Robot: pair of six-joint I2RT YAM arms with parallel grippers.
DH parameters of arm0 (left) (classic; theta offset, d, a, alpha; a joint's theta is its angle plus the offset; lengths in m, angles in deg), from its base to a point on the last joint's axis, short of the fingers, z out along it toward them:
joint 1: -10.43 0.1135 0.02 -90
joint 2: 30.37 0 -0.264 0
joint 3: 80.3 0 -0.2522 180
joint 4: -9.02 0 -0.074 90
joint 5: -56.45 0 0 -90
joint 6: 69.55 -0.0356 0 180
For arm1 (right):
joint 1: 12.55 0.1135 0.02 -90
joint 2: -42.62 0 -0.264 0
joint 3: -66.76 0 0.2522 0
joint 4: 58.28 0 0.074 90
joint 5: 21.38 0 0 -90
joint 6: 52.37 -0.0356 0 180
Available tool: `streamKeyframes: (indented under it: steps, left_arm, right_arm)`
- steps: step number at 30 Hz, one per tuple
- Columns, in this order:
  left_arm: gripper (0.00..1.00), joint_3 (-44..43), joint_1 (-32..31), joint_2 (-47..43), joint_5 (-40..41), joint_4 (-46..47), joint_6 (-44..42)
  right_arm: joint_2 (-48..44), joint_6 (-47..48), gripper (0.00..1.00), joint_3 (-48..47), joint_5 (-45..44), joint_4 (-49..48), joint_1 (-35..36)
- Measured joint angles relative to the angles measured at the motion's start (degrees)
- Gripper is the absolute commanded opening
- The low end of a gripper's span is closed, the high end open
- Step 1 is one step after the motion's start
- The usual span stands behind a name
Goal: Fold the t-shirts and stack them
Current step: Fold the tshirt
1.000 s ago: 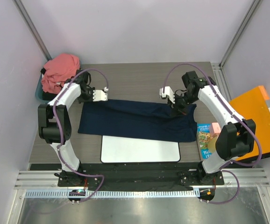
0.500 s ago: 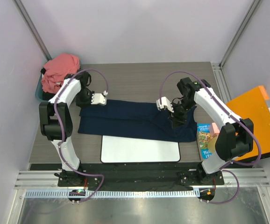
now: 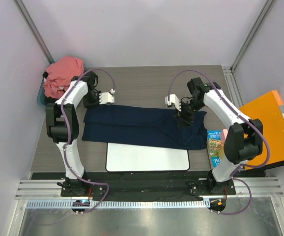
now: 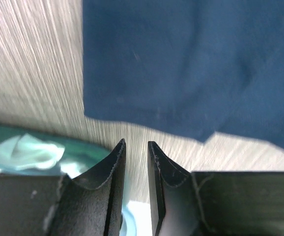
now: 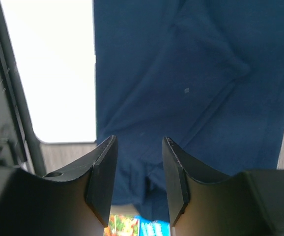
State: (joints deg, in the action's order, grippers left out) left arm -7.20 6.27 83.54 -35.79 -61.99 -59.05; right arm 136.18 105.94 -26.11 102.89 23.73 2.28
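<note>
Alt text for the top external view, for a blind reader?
A dark navy t-shirt lies as a long band across the table, its near edge meeting a white mat. The left gripper and right gripper hover near its far edge, holding nothing; a salmon-pink t-shirt sits bunched far left.

The left arm (image 3: 68, 100) and right arm (image 3: 225, 110) reached forward, wrists turned inward. The left gripper (image 4: 136, 143) stood barely parted, the right gripper (image 5: 139, 140) wider, both empty.

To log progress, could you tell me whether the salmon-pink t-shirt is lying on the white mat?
No, the salmon-pink t-shirt sits bunched at the far left corner, apart from the white mat.
</note>
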Motion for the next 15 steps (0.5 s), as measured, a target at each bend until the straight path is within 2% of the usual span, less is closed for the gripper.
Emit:
streamKeyframes:
  steps: [5,11,15]
  left_arm:
    - [0.25,-2.73,-1.92,3.80,-2.32,1.46,4.46]
    - [0.24,-2.73,-4.72,3.91,-4.31,2.29,6.10]
    - [0.25,-2.73,-5.07,3.91,-4.79,2.43,6.95]
  right_arm:
    - [6.21,-5.99,0.47,-1.27,3.32,-6.80,-0.37]
    - [17.62,-10.54,0.47,-11.45,5.77,-13.07,-0.37]
    - [21.77,-11.26,0.47,-15.98,6.51,-14.99,-0.37]
